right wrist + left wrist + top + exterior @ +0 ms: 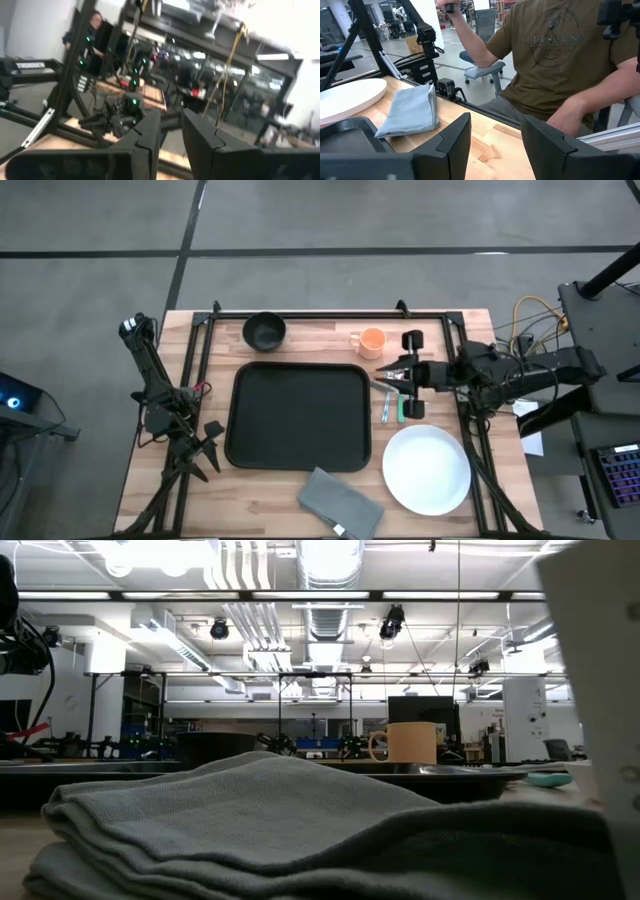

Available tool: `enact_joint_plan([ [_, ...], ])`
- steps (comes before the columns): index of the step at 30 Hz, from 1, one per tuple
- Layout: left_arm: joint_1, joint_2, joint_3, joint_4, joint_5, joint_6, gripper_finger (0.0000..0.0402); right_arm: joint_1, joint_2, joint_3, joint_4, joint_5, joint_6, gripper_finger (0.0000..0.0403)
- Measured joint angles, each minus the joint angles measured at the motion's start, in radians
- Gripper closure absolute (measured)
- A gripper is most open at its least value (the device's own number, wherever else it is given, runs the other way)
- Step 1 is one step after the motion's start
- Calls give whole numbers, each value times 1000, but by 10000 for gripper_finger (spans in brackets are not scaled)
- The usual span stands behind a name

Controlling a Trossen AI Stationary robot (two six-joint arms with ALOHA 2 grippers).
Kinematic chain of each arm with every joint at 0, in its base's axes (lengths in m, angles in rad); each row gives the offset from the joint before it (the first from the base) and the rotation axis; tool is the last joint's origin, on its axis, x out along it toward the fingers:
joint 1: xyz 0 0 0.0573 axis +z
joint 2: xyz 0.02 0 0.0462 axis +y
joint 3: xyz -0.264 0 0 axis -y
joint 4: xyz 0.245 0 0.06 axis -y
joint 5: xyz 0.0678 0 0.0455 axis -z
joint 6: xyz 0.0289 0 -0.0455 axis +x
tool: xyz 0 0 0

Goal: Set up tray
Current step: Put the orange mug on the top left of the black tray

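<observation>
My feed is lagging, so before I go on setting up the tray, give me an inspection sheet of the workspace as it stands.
Surface: wooden table, black frame rails along its edges.
Job's things: black tray at centre, nothing on it.
Clutter: black bowl and orange cup behind the tray; white plate and small utensils to its right; grey napkin at the near edge.
Grippers: left gripper by the tray's left side, fingers open, nothing held; right gripper above the utensils, fingers narrowly apart, nothing seen held.
Cables: bundle beside the right arm, off the table.
Surroundings: person seated at the table's near edge.
</observation>
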Motion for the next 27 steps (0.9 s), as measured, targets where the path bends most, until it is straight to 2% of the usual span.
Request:
enact_joint_plan([
  [4, 0, 0, 0, 0, 0, 0, 246, 0, 11, 42, -83, 2, 32, 335],
  [12, 0, 0, 0, 0, 0, 0, 246, 0, -24, 26, -91, 18, 46, 335],
  [14, 0, 1, 0, 0, 0, 0, 246, 0, -20, 15, -123, 117, 39, 335],
  [18, 0, 1, 0, 0, 0, 0, 246, -5, 12, 7, -176, 464, 42, 335],
  [20, 0, 1, 0, 0, 0, 0, 246, -14, 32, 7, -183, 589, 45, 335],
  [22, 0, 1, 0, 0, 0, 0, 246, -31, 47, 6, -188, 623, 58, 335],
  [27, 0, 1, 0, 0, 0, 0, 246, -96, 58, 6, -207, 619, 129, 335],
])
